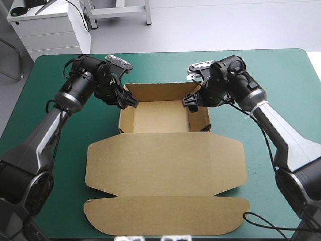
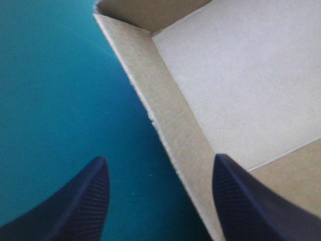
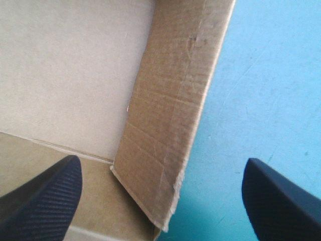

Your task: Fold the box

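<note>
Nearest me, the box (image 1: 165, 165) is lying on the teal-green cover (image 1: 281, 75), with its lid (image 1: 165, 150) spreading flat toward the near edge and the tuck flap (image 1: 165, 215) lying flat at its end. Beyond the lid, the tray (image 1: 155, 116) is standing open with its walls up. I am holding my left pincer (image 2: 160, 159) spread wide astride the left wall (image 2: 165, 115), one finger (image 2: 80, 201) hanging over the cover outside and the other (image 2: 241, 201) over the tray's inside; neither is touching the board as far as I can tell. I am holding my right pincer (image 3: 163, 160) spread the same way astride the right wall (image 3: 170, 115), whose free end is showing a ragged edge and looking slightly out of true. In the high view both pincers, left (image 1: 131, 102) and right (image 1: 189, 102), are sitting at the tray's far corners, next to the far wall (image 1: 158, 92). Judgement: I am working on the side-wall step, with the walls raised but not yet firmly set. The next move is calling for the left pincer to close and pull away to the left, while the right pincer stays at its wall and closes later.
</note>
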Robot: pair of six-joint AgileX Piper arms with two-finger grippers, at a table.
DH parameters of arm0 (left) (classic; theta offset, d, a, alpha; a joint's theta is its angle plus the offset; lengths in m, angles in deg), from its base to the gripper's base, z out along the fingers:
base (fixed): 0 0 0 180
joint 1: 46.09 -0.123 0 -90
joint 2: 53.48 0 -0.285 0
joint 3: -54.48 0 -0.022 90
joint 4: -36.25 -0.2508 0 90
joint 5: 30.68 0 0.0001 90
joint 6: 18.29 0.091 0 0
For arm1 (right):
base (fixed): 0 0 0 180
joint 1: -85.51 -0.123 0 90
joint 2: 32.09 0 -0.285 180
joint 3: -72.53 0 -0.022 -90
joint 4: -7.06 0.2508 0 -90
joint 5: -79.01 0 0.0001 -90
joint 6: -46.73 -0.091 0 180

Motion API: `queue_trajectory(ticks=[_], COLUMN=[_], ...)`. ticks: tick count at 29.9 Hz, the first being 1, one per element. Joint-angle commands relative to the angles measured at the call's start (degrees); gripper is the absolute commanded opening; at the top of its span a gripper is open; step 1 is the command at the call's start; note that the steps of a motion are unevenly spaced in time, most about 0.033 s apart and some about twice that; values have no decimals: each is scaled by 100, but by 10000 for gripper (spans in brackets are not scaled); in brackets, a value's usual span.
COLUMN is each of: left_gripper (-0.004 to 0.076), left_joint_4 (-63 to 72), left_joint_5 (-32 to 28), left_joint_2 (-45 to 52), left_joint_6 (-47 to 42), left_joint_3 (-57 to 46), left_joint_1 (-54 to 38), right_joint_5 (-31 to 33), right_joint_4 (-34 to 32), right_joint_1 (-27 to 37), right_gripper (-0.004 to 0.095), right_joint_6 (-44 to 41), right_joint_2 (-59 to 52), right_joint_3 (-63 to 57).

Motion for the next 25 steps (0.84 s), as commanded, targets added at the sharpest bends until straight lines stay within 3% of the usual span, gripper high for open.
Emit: queue_trajectory(ticks=[1, 5, 6, 18, 25], left_gripper=[257, 16, -7, -6, -6], left_joint_4=[-234, -212, -212, -199, -211], left_joint_5=[283, 283, 283, 283, 283], left_joint_2=[688, 1329, 1463, 3417, 4359], left_joint_6=[11, 549, 698, 862, 862], left_joint_3=[192, 192, 192, 63, -1194], left_joint_1=[44, 44, 44, 44, 44], right_joint_5=[51, 51, 51, -112, -187], right_joint_4=[-88, -88, -88, -88, -88], right_joint_1=[21, 21, 21, 21, 21], right_gripper=[766, 748, 741, 737, 737], right_joint_6=[113, 223, 257, 307, 307], right_joint_2=[-648, -953, -990, -1097, -1097], right_joint_3=[185, 185, 185, 185, 185])
